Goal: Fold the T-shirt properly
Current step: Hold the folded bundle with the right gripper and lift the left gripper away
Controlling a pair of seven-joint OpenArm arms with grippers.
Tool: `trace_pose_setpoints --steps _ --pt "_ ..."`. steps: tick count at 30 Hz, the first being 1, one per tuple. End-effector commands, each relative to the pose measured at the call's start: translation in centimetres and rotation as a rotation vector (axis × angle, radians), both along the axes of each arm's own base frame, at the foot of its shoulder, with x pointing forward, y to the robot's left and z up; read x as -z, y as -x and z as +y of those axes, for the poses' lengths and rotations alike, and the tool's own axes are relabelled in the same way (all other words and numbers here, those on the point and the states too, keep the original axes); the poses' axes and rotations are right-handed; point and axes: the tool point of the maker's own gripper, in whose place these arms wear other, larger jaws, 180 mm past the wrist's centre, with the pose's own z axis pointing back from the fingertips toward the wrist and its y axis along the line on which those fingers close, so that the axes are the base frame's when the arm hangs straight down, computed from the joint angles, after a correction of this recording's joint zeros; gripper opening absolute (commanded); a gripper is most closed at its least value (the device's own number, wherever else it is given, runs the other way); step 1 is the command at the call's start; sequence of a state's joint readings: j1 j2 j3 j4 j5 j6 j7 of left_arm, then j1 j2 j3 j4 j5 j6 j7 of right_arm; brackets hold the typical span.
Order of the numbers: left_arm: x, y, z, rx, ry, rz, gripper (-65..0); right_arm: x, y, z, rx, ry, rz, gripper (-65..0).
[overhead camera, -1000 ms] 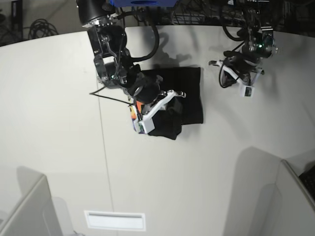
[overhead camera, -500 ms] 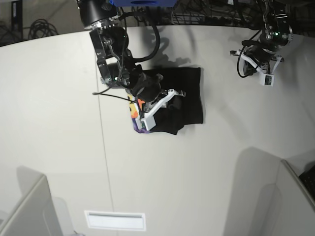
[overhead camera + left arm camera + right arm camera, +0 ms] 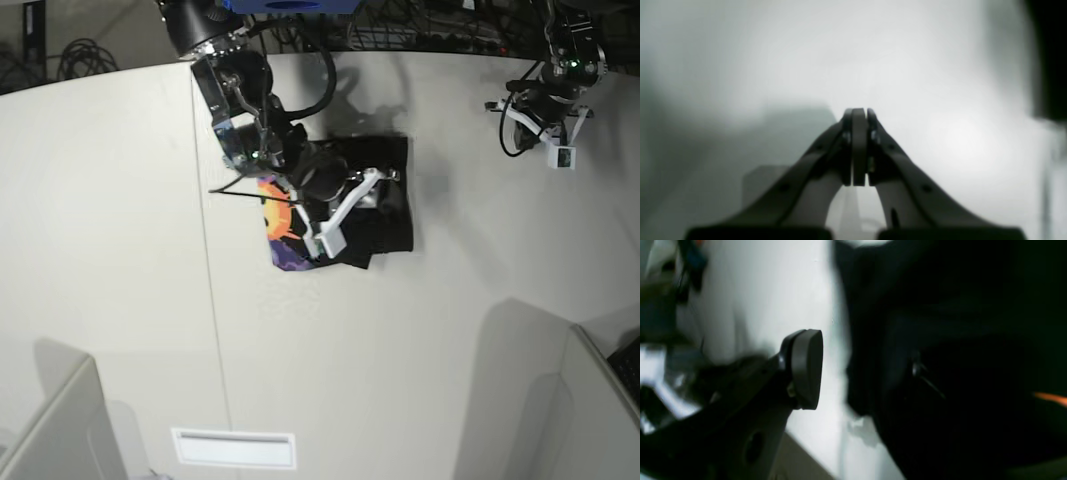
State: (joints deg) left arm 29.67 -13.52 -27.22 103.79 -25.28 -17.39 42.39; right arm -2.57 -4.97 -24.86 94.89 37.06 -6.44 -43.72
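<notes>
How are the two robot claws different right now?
The left gripper is pinched shut with nothing in it, while the right gripper has its jaws apart. The left gripper hangs over bare table far from the T-shirt, but the right gripper is right over the T-shirt. Both are dark claws on robot arms above the same white table.

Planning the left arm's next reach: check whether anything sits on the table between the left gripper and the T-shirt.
Nothing visible does. The left gripper, shut and empty, hangs at the far table edge; only bare tabletop lies between it and the T-shirt, where the right gripper works.
</notes>
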Motion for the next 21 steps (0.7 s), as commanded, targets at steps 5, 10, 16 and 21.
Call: trace_pose_setpoints --steps 5,10,16,21 --pt "-2.1 -0.2 2.0 0.018 -0.048 0.004 -65.0 -3.2 -0.6 4.2 -0.119 -0.037 -0.104 -34.2" --pt "-3.3 0.0 3.5 0.062 -0.084 -0.02 -65.0 -4.5 0.3 7.1 -0.244 -0.017 -0.169 -34.4" --pt "-3.6 0.4 4.1 0.065 -0.099 -0.021 -65.0 -9.7 1.0 6.9 -0.304 -0.052 -0.331 -34.7" --pt "-3.3 0.1 1.5 0.066 -0.039 -0.057 -65.0 -9.0 -1.5 0.1 -0.092 -0.016 -0.306 -58.4"
